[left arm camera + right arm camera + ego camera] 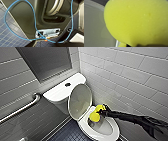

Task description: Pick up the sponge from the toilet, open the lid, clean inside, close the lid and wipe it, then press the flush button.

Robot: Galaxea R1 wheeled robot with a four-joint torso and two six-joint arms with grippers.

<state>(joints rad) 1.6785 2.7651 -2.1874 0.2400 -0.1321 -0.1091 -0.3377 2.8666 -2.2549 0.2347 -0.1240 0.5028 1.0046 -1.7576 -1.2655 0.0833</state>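
Sponge (96, 114) sits at the back of the open bowl of the toilet (100, 130), which stands in a corner of white tiled wall (130, 69) over a dark tiled floor (67, 133). A grab bar (22, 108) is well apart on the side wall. The lid (80, 100) stands raised against the tank, just beside the sponge. Bright yellow and two-lobed, the sponge is clamped in the right gripper (101, 111).

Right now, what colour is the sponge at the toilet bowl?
Bright yellow, a soft rounded sponge; the right wrist view shows it best.
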